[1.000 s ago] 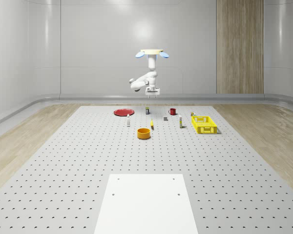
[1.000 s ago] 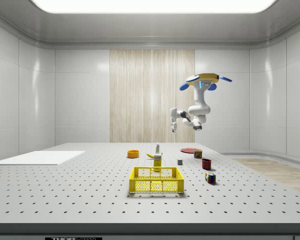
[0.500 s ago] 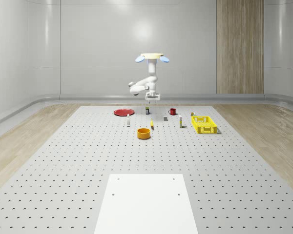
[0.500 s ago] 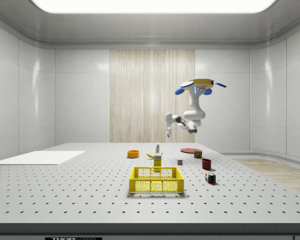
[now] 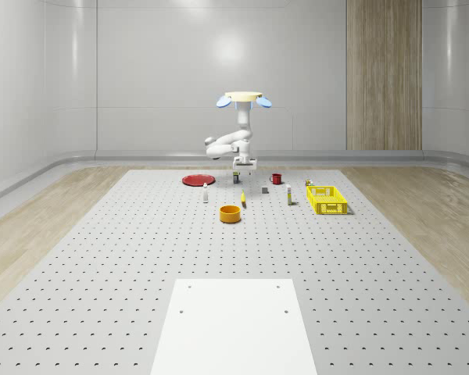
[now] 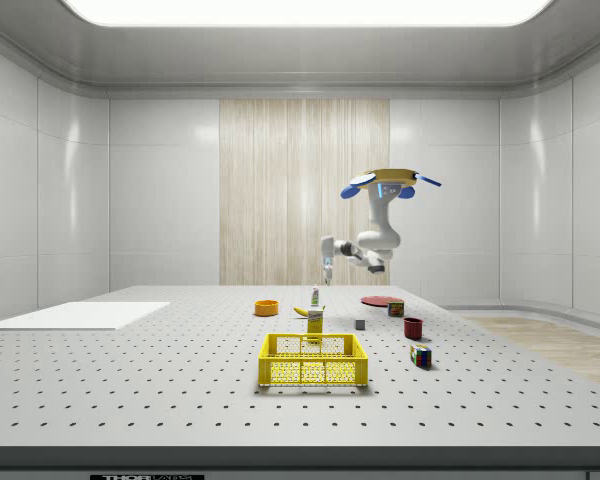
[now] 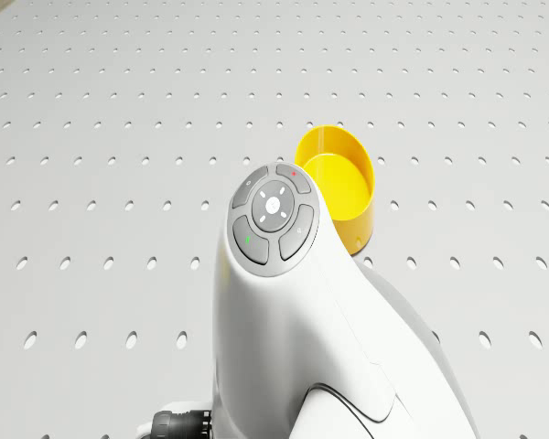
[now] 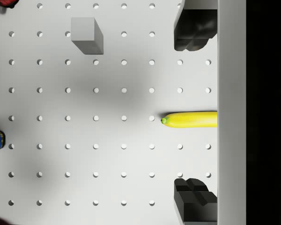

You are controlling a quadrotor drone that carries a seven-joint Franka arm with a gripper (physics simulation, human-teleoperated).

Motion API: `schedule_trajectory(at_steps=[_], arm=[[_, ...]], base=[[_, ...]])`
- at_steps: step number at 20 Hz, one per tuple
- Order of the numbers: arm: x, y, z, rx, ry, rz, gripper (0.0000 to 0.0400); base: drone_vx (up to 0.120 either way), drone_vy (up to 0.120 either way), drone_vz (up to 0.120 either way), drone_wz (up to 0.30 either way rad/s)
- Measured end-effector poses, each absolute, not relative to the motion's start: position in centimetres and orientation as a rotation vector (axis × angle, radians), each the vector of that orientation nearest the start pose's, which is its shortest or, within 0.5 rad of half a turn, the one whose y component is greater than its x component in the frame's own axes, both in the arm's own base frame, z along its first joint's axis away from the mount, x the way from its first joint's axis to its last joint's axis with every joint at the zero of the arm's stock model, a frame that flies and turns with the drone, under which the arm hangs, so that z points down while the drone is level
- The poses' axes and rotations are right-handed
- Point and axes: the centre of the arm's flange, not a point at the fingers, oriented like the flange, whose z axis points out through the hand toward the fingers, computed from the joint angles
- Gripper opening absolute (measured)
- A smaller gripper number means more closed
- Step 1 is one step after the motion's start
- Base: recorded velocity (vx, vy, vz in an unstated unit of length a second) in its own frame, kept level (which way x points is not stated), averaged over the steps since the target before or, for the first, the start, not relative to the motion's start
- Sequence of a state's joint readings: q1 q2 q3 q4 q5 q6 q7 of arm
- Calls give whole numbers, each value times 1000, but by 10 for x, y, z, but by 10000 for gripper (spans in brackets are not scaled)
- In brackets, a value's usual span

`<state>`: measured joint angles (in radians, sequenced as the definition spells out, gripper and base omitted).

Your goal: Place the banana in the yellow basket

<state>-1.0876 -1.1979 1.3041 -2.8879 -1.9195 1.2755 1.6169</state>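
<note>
basket [image 5: 327,200] is sitting toward the worktop's right edge, empty of fruit | banana [image 8: 191,119] is lying flat mid-worktop, just behind the bowl [image 5: 230,213] | gripper [image 8: 195,115] is hanging above it, fingers [image 8: 195,30] spread apart, holding nothing | drone [image 6: 390,182] is hovering over the far objects | banana is likely light, soft, curved; gripping mid-body gently suits

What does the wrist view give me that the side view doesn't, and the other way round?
Wrist view: the end effector with fingers open, lined up on either side of the banana lying on the table. Side view: the drone hovering over the table, the end effector hanging above the banana, and the yellow basket. Both: the banana and the grey cube.
</note>
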Motion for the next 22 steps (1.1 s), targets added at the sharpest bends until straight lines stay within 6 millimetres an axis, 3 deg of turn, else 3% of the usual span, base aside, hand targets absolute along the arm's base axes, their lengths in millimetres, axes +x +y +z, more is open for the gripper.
schedule_trajectory(at_steps=[16, 22], arm=[[307, 0, 491, 1, -2, 785, 400], [307, 0, 499, 1, -2, 785, 400]], base=[[120, -10, -120, 0], [13, 0, -33, 0]])
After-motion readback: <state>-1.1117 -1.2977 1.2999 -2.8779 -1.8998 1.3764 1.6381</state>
